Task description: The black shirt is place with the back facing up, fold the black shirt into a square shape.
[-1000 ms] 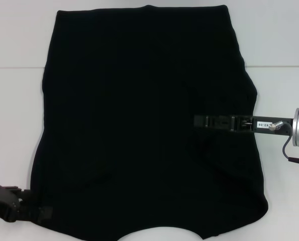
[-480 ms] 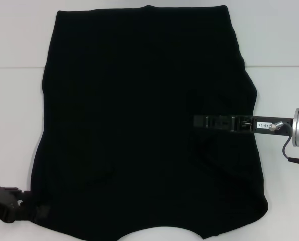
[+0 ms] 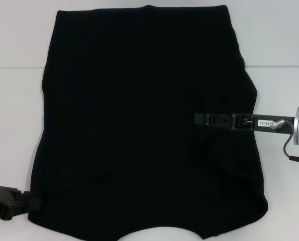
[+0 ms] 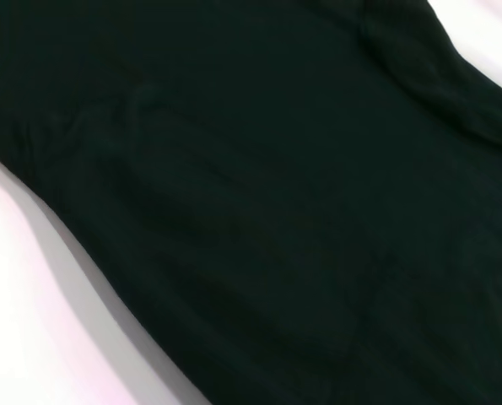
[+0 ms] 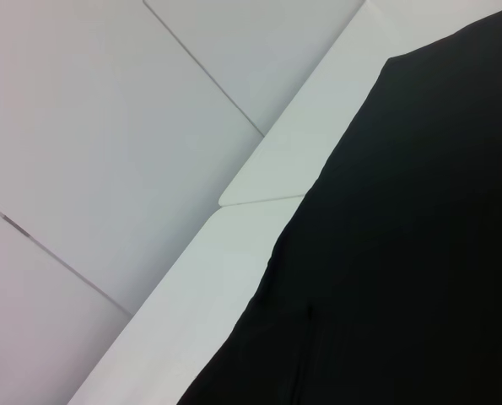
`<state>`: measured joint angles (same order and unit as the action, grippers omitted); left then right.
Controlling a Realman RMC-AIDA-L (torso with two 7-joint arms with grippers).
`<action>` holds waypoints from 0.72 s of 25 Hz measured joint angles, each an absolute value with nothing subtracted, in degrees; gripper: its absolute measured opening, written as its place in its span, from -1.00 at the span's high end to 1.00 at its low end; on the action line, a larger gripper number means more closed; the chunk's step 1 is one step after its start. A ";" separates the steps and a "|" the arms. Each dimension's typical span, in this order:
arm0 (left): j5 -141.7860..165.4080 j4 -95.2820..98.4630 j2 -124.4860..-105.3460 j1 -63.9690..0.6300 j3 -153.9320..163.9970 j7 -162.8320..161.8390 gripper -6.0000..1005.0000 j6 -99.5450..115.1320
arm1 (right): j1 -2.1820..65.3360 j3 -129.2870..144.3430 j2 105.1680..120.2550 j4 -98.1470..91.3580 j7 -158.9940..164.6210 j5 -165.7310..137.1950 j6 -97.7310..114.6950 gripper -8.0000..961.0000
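The black shirt [image 3: 144, 125] lies flat on the white table [image 3: 13, 110], plain side up, and covers most of the head view. My right gripper [image 3: 197, 119] reaches in from the right and lies low over the shirt's right half, seen edge-on as a thin black bar. At the near left, my left gripper [image 3: 34, 204] is at the shirt's lower left corner. The left wrist view is nearly filled by the shirt [image 4: 301, 202]. In the right wrist view, the shirt [image 5: 419, 253] runs along the table's edge.
Bare white table [image 3: 280, 50] shows on both sides of the shirt and behind it. A seam [image 3: 16, 67] crosses the tabletop. The right wrist view shows the table's edge [image 5: 259, 198] and the grey tiled floor [image 5: 107, 126] beyond it.
My left gripper has barely moved and is closing on the shirt's lower left corner. The right gripper has barely shifted. The shirt lies as before.
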<state>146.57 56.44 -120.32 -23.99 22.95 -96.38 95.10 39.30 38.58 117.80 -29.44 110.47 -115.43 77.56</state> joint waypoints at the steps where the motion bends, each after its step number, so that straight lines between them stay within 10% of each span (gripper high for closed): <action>1: 146.66 56.36 -120.33 -23.99 23.05 -96.32 0.09 94.76 | 39.30 38.58 117.79 -29.44 110.48 -115.42 77.56 -0.20; 13: 146.54 56.25 -120.67 -23.91 23.08 -96.00 0.89 94.35 | 39.29 38.58 117.53 -29.40 110.48 -115.40 77.33 -0.18; 18: 146.52 56.58 -120.36 -23.92 22.89 -96.32 0.89 94.94 | 39.00 38.58 117.21 -29.22 110.48 -115.39 77.13 -0.16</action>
